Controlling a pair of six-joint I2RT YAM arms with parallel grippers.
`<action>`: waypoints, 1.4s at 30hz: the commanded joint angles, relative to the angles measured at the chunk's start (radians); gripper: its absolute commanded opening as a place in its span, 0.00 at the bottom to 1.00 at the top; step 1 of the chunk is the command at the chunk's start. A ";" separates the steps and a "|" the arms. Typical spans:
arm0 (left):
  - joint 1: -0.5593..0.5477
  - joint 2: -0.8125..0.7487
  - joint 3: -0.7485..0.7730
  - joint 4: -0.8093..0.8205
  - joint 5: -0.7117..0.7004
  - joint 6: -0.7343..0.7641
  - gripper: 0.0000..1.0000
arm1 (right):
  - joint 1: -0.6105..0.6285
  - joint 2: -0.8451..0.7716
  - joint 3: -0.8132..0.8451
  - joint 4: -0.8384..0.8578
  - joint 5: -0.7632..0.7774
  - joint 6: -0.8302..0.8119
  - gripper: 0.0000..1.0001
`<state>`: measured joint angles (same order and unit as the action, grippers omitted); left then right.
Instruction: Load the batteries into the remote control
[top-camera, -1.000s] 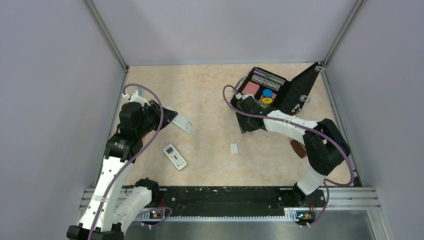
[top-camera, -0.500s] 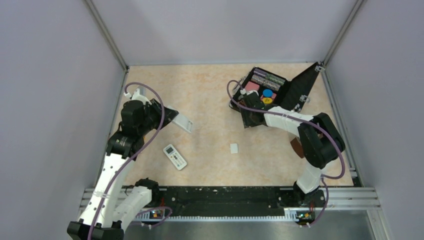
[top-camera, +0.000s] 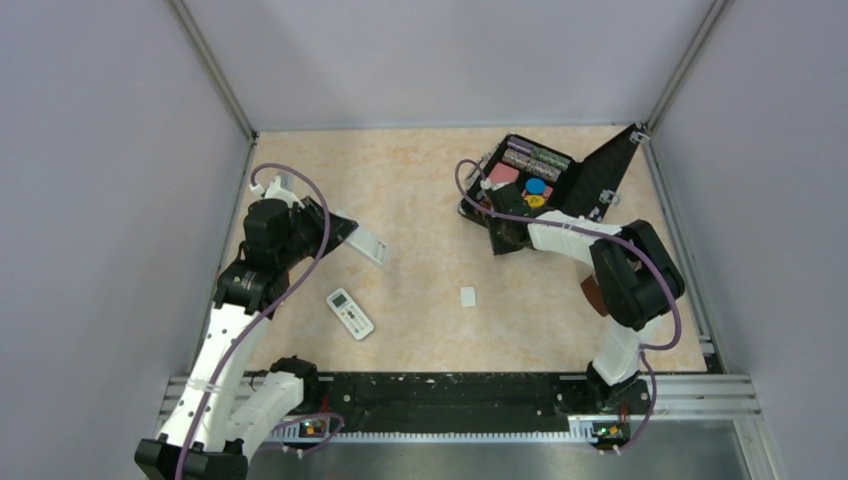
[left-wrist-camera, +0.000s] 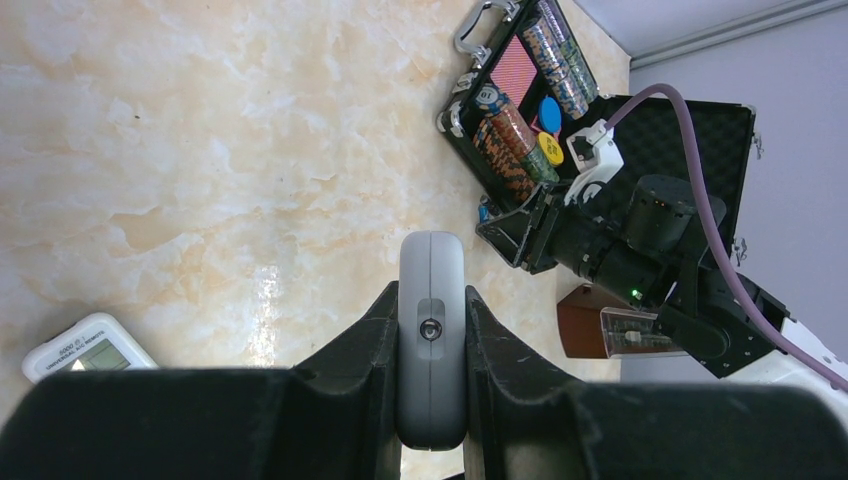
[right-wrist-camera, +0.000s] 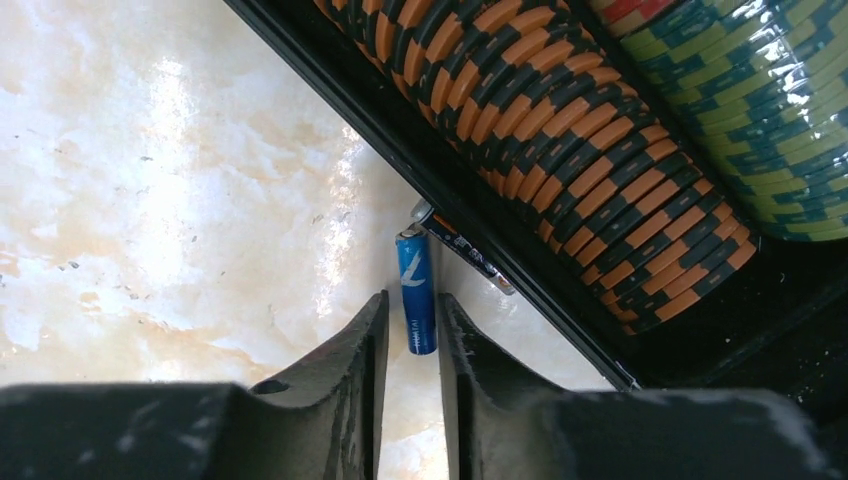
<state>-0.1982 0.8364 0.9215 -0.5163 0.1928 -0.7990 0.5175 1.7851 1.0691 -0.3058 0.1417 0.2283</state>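
My left gripper is shut on the remote control, seen end-on between its fingers. In the top view the remote sticks out to the right of the left gripper, above the table. My right gripper is low at the front edge of the poker chip case. A blue battery lies on the table between its fingers. The right finger touches it and the left stands a hair off. A second thin dark cylinder lies against the case edge. In the top view the right gripper hides the batteries.
The open black case holds rows of chips and a round blue chip. A white-faced remote with a display and a small white cover piece lie mid-table. A brown box sits beside the right arm.
My right arm has moved a little down and sideways at the case's front edge, and is still moving slowly. My left arm has hardly moved and still holds the remote.
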 joint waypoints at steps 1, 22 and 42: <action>0.000 -0.008 0.012 0.060 0.005 -0.003 0.00 | -0.012 0.041 0.046 0.012 -0.043 0.000 0.16; 0.002 -0.129 0.119 -0.212 -0.368 -0.006 0.00 | 0.352 -0.013 0.095 -0.037 -0.204 -0.172 0.00; 0.002 -0.203 0.139 -0.280 -0.549 -0.042 0.00 | 0.363 0.065 0.161 -0.137 -0.155 -0.490 0.30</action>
<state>-0.1982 0.6201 1.0370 -0.8398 -0.3573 -0.8391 0.8787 1.8603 1.1992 -0.4355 -0.0166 -0.2134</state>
